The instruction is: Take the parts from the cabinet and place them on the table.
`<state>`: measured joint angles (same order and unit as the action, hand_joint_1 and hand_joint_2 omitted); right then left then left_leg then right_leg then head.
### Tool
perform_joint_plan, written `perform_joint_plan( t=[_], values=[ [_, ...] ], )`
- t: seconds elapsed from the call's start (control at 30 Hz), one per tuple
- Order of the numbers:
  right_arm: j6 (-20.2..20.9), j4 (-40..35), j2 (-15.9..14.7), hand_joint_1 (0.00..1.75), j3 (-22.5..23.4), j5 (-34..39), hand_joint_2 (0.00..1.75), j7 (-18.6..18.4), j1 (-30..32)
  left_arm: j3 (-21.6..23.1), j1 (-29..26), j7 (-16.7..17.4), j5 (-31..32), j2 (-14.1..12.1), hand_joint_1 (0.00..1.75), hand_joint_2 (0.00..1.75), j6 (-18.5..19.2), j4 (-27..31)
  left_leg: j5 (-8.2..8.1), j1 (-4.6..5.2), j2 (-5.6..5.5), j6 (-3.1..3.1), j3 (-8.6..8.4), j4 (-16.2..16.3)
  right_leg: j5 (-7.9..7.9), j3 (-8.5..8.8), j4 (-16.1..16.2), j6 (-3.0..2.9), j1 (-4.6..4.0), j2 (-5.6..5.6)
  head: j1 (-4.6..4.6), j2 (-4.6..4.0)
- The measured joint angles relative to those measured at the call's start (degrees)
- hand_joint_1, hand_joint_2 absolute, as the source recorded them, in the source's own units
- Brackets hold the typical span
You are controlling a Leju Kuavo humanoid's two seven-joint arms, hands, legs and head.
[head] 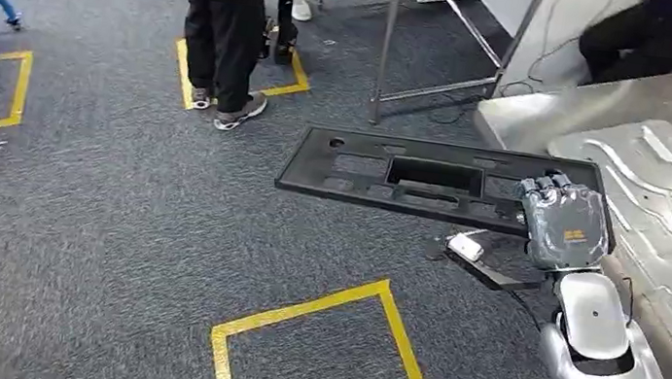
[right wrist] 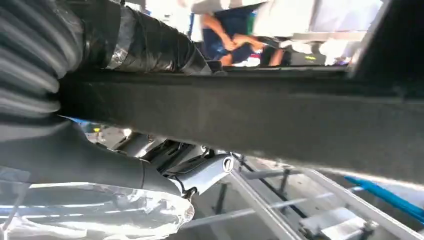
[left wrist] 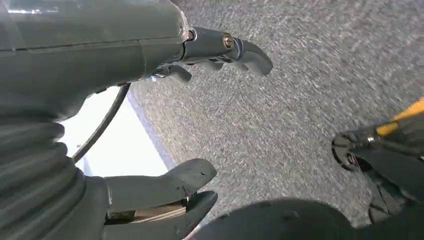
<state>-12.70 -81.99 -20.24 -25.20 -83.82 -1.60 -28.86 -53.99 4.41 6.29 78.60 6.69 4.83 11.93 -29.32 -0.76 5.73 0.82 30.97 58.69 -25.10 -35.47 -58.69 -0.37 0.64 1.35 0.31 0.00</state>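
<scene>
We see the black panel (head: 412,175) held flat above the grey carpet (head: 112,219) by our right hand (head: 561,222) gripping its right end, the metal table (head: 616,119) at 2 o'clock, a person's legs (head: 223,47) at 11 o'clock, and our left hand (left wrist: 165,125) empty, fingers apart.

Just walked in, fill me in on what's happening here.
The robot's right hand grips one end of a long black plastic panel with cutouts, holding it out flat above the grey carpet. Right beside it is the metal table, where a stamped sheet-metal part already lies; the panel isn't set down yet. The left hand hangs over the carpet, fingers apart, holding nothing. A person in dark trousers stands nearby.
</scene>
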Motion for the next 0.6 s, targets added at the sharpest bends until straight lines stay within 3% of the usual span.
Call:
perform_joint_plan(
  t=[0.03, 0.07, 0.1, 0.13, 0.17, 0.2, 0.23, 0.27, 0.3, 0.33, 0.4, 0.43, 0.47, 0.5, 0.53, 0.57, 0.6],
  values=[
    [0.0, 0.0, 0.0, 1.75, 0.0, 0.0, 1.75, 0.0, -0.2, 0.0, 0.0, 0.0, 0.0, 0.0, 0.00, 1.75, 0.0, 0.0, -2.00, -0.03, -2.97, -0.07, 1.39, 3.0, 0.00, 0.06, 0.0, -0.58, 0.07, -0.52, 0.00, 0.00],
    [0.0, 0.0, 0.0, 1.75, 0.0, 0.0, 1.75, 0.0, -0.3, -0.1, 0.0, 0.0, 0.0, 0.0, 0.00, 1.75, 0.0, 0.0, -4.35, -0.07, -4.43, -0.07, 3.57, 7.5, -0.01, 0.04, 0.0, -0.81, 0.06, -1.07, -0.04, 0.00],
    [0.0, 0.1, 0.0, 1.75, 0.0, 0.0, 1.75, 0.0, -0.3, -0.2, -0.2, 0.0, 0.0, 0.0, 0.00, 1.75, 0.0, 0.0, -6.56, -0.02, -5.20, -0.06, 6.21, 12.7, -0.05, 0.04, 0.0, -0.94, -0.05, -1.86, -0.04, 0.00],
    [0.0, 0.1, 0.0, 1.75, 0.0, 0.0, 1.75, 0.0, -0.3, -0.3, -0.3, 0.0, 0.0, 0.0, 0.00, 1.75, 0.0, 0.0, -7.67, 0.01, -5.42, -0.07, 8.36, 16.7, -0.08, 0.05, 0.0, -1.05, -0.21, -2.67, -0.04, 0.00],
    [0.0, 0.2, 0.0, 1.75, -0.1, 0.0, 1.75, 0.0, -0.2, -0.3, -0.5, 0.0, 0.0, 0.0, 0.00, 1.75, 0.0, 0.0, -7.23, 0.01, -5.43, -0.20, 9.58, 18.4, -0.09, 0.09, -0.1, -1.08, -0.33, -3.67, -0.04, 0.00],
    [0.0, 0.3, 0.0, 1.75, -0.2, 0.0, 1.75, 0.0, -0.2, -0.4, -0.6, 0.0, 0.0, 0.0, 0.00, 1.75, 0.0, 0.0, -5.44, 0.03, -5.55, -0.46, 9.39, 17.1, -0.11, 0.17, -0.1, -1.09, -0.43, -4.62, -0.04, 0.00],
    [0.0, 0.3, 0.0, 1.75, -0.2, 0.0, 1.75, 0.0, -0.2, -0.4, -0.5, 0.0, 0.0, 0.0, 0.00, 1.75, 0.0, 0.0, -2.57, 0.07, -5.76, -0.75, 8.09, 13.3, -0.17, 0.25, -0.2, -1.05, -0.45, -5.50, -0.04, 0.00],
    [-0.1, 0.3, 0.0, 1.75, -0.2, -0.1, 1.75, -0.1, -0.2, -0.5, -0.4, 0.0, 0.0, 0.0, 0.00, 1.75, 0.0, 0.0, 0.60, 0.07, -6.60, -1.09, 5.98, 7.8, -0.23, 0.30, -0.3, -0.97, -0.44, -6.30, -0.04, 0.00],
    [-0.1, 0.3, 0.0, 1.75, -0.1, -0.1, 1.75, -0.2, -0.2, -0.5, -0.5, 0.0, 0.0, 0.0, 0.00, 1.75, 0.0, 0.0, 3.06, 0.07, -8.51, -1.39, 4.02, 2.9, -0.33, 0.31, -0.4, -0.83, -0.36, -6.94, -0.02, 0.00],
    [-0.1, 0.3, 0.0, 1.75, -0.1, -0.1, 1.75, -0.3, -0.2, -0.6, -0.5, 0.0, 0.0, 0.0, 0.00, 1.75, 0.0, 0.0, 2.58, -0.03, -11.02, -1.75, 3.17, 1.0, -0.47, 0.08, -0.7, -0.57, -0.64, -7.59, -0.02, 0.00],
    [-0.2, 0.3, 0.0, 1.75, 0.2, -0.1, 1.75, -0.5, -0.1, -0.7, -0.5, 0.0, 0.0, 0.0, 0.00, 1.75, 0.0, 0.0, 2.55, 0.23, -9.82, -1.75, 2.81, 0.5, -0.22, -0.34, -0.6, 0.17, -0.07, -8.89, -0.02, 0.00],
    [-0.2, 0.3, -0.1, 1.75, 0.4, -0.1, 1.75, -0.5, 0.0, -0.8, -0.4, 0.0, 0.0, 0.0, 0.00, 1.75, 0.0, 0.0, 2.56, 0.24, -9.24, -1.92, 2.72, 0.4, -0.07, -0.37, -0.4, 0.59, 0.14, -9.58, -0.04, 0.00],
    [-0.3, 0.3, -0.4, 1.75, 0.7, -0.1, 1.75, -0.5, 0.0, -0.8, -0.2, 0.0, 0.0, 0.0, 0.00, 1.75, 0.0, 0.0, 2.90, 0.05, -8.48, -2.37, 2.51, -0.2, 0.08, -0.48, -0.3, 1.05, -0.16, -10.36, -0.02, 0.00],
    [-0.3, 0.3, -0.7, 1.75, 1.0, 0.0, 1.75, -0.6, 0.2, -0.8, -0.1, 0.0, 0.0, 0.2, 0.00, 1.75, 0.0, 0.0, 3.29, -0.24, -7.61, -2.87, 2.21, -0.9, -0.45, -0.55, -0.7, 1.10, -0.09, -8.29, -0.02, 0.00],
    [-0.5, 0.3, -1.0, 1.75, 1.5, 0.0, 1.75, -0.6, 0.1, -0.9, -0.2, 0.0, 0.0, 0.2, 0.00, 1.75, 0.0, 0.0, 3.35, -0.16, -7.01, -3.19, 1.98, -1.2, -1.81, -1.25, -2.5, 1.36, -0.43, -4.85, 0.20, 0.00],
    [-0.7, 0.3, -1.0, 1.75, 1.9, 0.0, 1.75, -0.7, 0.0, -0.9, -0.3, 0.0, 0.0, 0.2, 0.00, 1.75, 0.0, 0.0, 3.35, -0.10, -6.31, -3.28, 1.95, -1.3, -4.17, -3.22, -6.5, 1.66, -0.34, -2.87, 0.09, 0.00],
    [-0.8, 0.3, -1.0, 1.75, 2.1, 0.1, 1.75, -0.8, 0.1, -0.9, -0.4, 0.0, -0.1, 0.2, 0.00, 1.75, -0.1, 0.0, 3.27, -0.05, -5.60, -3.36, 1.94, -1.2, -6.22, -5.37, -10.9, 1.90, -0.19, -2.14, 0.13, 0.00]
  ],
)
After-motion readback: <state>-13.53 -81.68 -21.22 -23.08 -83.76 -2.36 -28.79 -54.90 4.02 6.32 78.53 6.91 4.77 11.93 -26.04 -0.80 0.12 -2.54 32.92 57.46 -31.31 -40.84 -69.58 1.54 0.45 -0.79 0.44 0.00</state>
